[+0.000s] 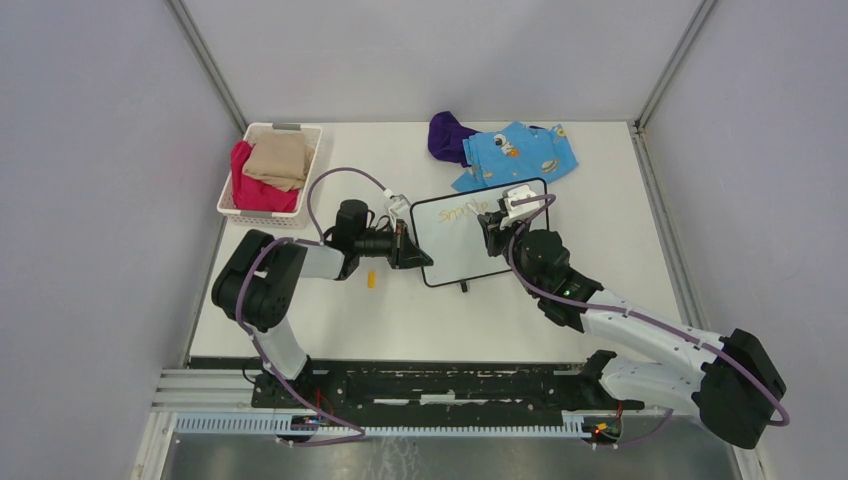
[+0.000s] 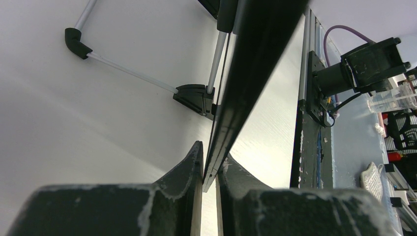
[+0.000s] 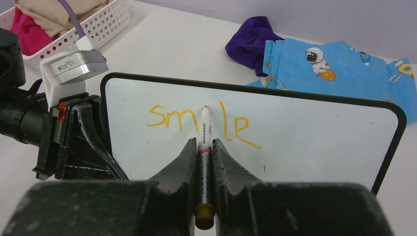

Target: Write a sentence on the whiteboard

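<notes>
While my left jaws clamped the whiteboard by its left edge on the counter, I logged: right jaws clenched on marker, long axis pointing ahead, tip at the unfinished sentence.

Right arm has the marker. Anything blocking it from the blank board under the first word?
Nothing visible does. The marker, clamped in the right gripper, has its tip on the whiteboard at the orange writing; the white below shows bare. The left gripper only clamps the board's left edge.
</notes>
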Robot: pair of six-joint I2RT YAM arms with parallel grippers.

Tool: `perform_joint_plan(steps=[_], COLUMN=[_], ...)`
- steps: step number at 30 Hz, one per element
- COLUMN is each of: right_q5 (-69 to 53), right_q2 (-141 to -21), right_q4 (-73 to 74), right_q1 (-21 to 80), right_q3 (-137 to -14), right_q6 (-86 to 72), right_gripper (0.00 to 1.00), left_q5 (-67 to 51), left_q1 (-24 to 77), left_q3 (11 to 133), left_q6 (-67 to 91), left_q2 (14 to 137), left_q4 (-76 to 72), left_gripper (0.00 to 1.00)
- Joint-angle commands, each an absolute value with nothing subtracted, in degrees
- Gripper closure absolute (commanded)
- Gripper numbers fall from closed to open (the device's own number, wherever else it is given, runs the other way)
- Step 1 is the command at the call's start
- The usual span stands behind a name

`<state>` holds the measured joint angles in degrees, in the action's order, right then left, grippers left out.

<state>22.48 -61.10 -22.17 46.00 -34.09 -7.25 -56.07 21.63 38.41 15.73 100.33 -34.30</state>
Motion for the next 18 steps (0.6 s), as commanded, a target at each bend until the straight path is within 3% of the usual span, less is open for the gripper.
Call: perform_joint_plan(steps=[1,13,18], right_q5=[24.6,17.4,24.5], right_q2=[-60.9,-51.9,-47.9], right_q4=[-22.7,-21.8,-18.0], right_q1=[46.0,46.1,46.0], right_q3=[-36.2,-35.3,-33.8], right_q6=[-7.3,-10.0,-8.5], right_gripper=[1.0,1.0,1.0], left_q5=[-52.9,-53.0,-52.9], left_q1=[21.9,21.9,21.9], left_q3=[38.8,38.9,38.9], left_q6=[12.8,12.7,12.8], left_q2=[100.3,100.2,100.1], left_q4=[-30.2,-30.0,-30.0], left_gripper=[0.98,0.98,0.98])
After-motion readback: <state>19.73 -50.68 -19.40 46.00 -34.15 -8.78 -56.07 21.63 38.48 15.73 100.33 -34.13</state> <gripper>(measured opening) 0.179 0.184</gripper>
